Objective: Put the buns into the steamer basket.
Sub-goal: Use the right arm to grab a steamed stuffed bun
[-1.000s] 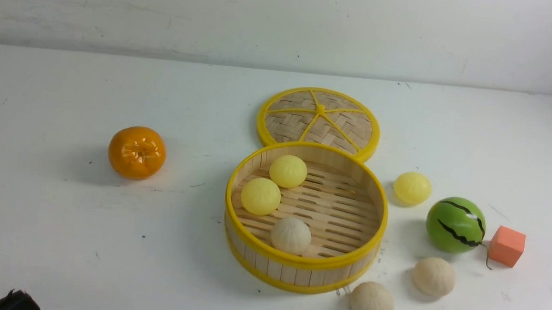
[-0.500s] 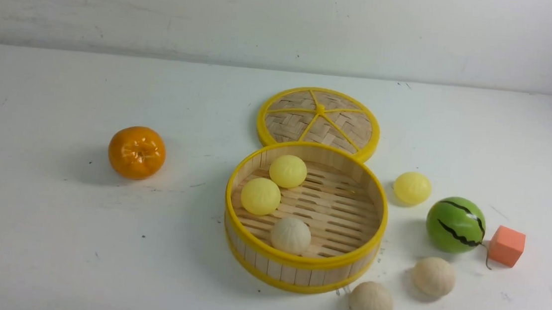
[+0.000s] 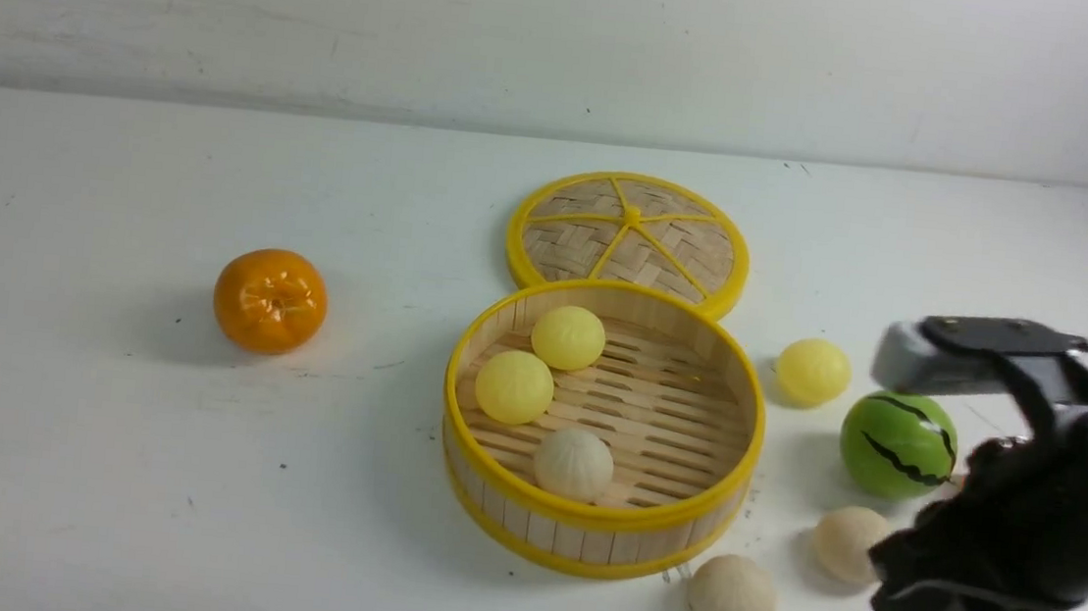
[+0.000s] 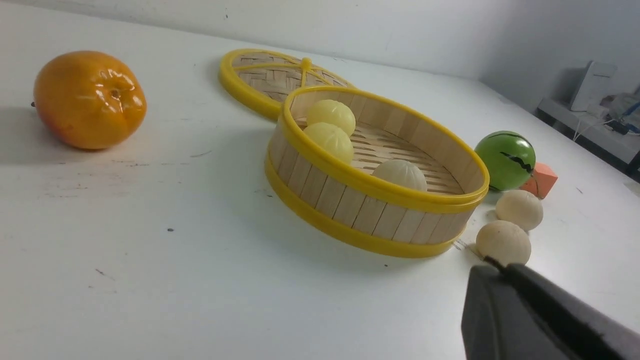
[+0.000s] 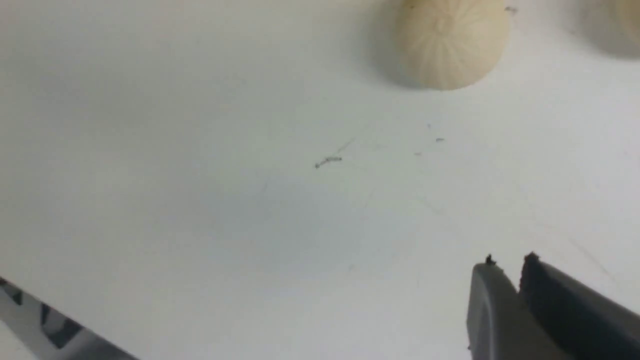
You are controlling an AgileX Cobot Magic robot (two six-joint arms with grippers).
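right wrist view: the right gripper (image 5: 509, 261) has its jaws almost together and empty, a pleated bun (image 5: 447, 42) lying ahead of the tips, apart. the left gripper (image 4: 497, 267) is closed on nothing; the steamer basket (image 4: 350, 205), three buns (image 4: 400, 175) inside, sits beyond its tips.

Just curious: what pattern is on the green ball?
The ball has black jagged stripes; clearest in front view.
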